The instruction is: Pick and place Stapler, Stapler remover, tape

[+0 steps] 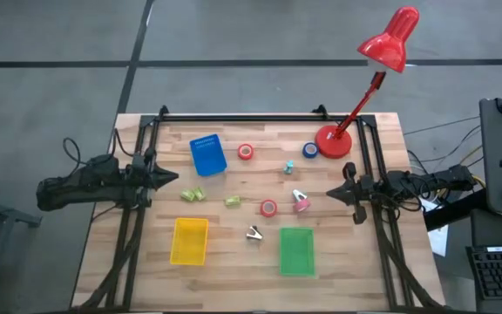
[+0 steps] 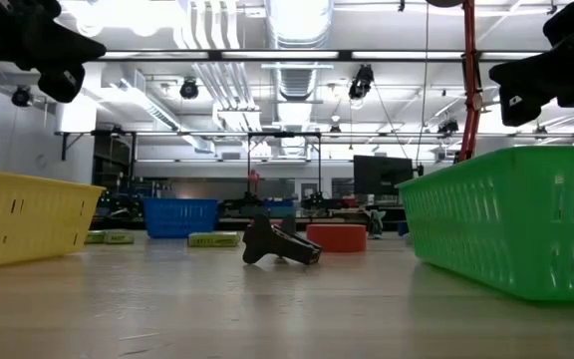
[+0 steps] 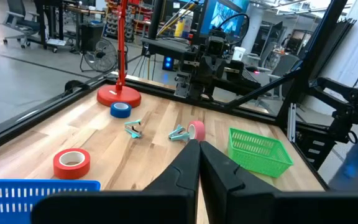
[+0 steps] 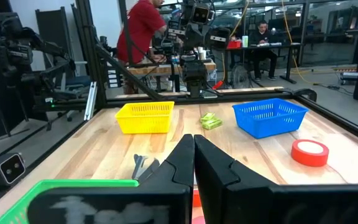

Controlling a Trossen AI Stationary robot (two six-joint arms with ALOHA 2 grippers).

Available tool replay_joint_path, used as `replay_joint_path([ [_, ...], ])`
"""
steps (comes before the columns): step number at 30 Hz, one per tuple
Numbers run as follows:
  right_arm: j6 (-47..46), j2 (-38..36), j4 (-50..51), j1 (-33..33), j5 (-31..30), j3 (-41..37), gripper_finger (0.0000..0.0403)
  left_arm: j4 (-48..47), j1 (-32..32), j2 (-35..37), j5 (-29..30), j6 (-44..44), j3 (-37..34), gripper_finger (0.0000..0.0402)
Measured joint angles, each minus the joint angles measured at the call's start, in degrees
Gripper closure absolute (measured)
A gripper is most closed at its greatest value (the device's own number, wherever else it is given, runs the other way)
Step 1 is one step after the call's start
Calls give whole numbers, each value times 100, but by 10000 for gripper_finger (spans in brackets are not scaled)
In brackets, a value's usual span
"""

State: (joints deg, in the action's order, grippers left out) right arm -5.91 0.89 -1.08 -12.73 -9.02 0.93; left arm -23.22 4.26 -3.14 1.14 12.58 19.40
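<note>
Two red tape rolls (image 1: 246, 152) (image 1: 268, 208) and a blue tape roll (image 1: 310, 150) lie flat on the wooden table. Three yellow-green staplers (image 1: 192, 194) (image 1: 234, 201) lie left of centre. A teal stapler remover (image 1: 289, 167), a dark one and a pink tape roll with a teal-and-white clip against it lie near the middle. My left gripper (image 1: 172, 177) hovers shut and empty at the table's left side, left of the staplers; its fingers also meet in the left wrist view (image 3: 199, 149). My right gripper (image 1: 331, 194) hovers shut and empty at the right side, right of the pink tape roll.
A blue tray (image 1: 207, 155) stands at the far left, a yellow tray (image 1: 189, 240) at the near left and a green tray (image 1: 296, 250) at the near right. A red lamp's round base (image 1: 334, 141) stands at the far right. People show in the room beyond the table.
</note>
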Motion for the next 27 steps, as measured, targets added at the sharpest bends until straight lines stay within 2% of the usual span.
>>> replay_joint_path([
  [7, -31, 7, -220, 0, 1, -1, 394, 1, -1, 1, 1, 2, 0, 388],
  [11, -1709, 18, -1221, 0, 185, 69, 394, -1, 0, 1, 0, 0, 0, 387],
  [13, -2424, 67, -1582, 4, -143, 156, 394, 1, 0, 1, 0, 1, 0, 387],
  [17, -3116, 82, -1640, 4, -808, 357, 394, 3, -1, 0, 0, 2, 0, 387],
  [21, -2745, 134, -1781, 4, -1384, 578, 394, 1, 1, -1, -1, 2, 0, 388],
  [27, -994, 179, -1741, 3, -2416, 1020, 394, 1, -1, 1, 1, 0, 0, 387],
])
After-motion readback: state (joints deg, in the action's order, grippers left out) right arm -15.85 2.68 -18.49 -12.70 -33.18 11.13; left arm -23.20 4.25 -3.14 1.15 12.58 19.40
